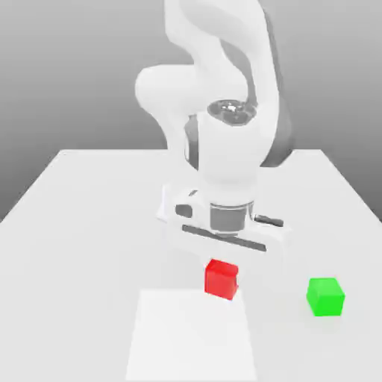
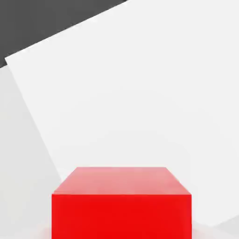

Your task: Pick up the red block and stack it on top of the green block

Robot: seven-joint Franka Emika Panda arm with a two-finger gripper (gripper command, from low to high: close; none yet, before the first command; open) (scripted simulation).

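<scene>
Now, red block [image 1: 221, 279]: was seen directly below the gripper, close under the hand.
Green block [image 1: 325, 296]: lay well apart, toward the exterior view's right.
Finger state: could not be told.

Quick headcount: one small bright red matte cube [image 1: 221, 279], which also turns up close in the hand view [image 2: 121, 205], so that's the same one and not a second. One small bright green matte cube [image 1: 325, 296], about the same size as the red. That makes two cubes total, one of each colour. One white robot arm [image 1: 224, 112]. One flat white tabletop [image 1: 89, 224]. One brighter white square patch [image 1: 190, 339] on that tabletop, and it shows under the red cube in the hand view too [image 2: 140, 93], still just the one
</scene>
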